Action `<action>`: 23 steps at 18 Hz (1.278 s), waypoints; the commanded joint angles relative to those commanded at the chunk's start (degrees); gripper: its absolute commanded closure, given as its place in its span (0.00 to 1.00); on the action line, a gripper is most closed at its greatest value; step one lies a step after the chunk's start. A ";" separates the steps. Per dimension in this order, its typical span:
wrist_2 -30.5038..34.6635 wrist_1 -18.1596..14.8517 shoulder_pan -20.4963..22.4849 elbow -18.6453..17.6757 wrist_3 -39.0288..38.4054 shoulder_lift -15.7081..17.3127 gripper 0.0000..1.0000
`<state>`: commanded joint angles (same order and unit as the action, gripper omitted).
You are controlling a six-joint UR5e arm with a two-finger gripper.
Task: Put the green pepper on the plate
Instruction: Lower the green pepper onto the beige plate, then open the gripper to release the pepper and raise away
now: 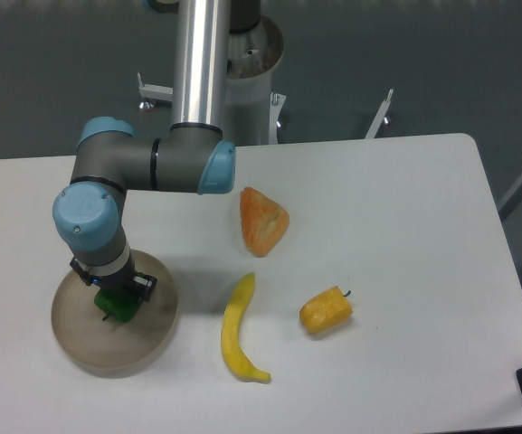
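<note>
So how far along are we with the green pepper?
Nearly done. The green pepper is over the plate, inside its rim. The gripper is right on top of the pepper; I cannot tell if it has let go. Left: release, if that is not done yet, and lift clear.

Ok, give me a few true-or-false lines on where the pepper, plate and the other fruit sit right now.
1. The green pepper is over the plate. True.
2. The claw is above the banana. False: it is at the green pepper, over the plate.
3. The yellow pepper lies on the plate. False: it lies on the table, right of the banana.
4. The orange wedge lies beyond the banana. True.
</note>
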<state>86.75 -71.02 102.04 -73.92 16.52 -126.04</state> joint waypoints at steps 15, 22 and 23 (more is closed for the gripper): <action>7.19 -0.44 1.14 0.79 6.04 3.42 0.00; 8.79 0.00 10.00 -4.03 24.48 9.22 0.00; 8.79 -0.09 11.59 -4.65 28.09 10.10 0.00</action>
<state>95.54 -71.10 113.63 -78.57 44.61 -115.94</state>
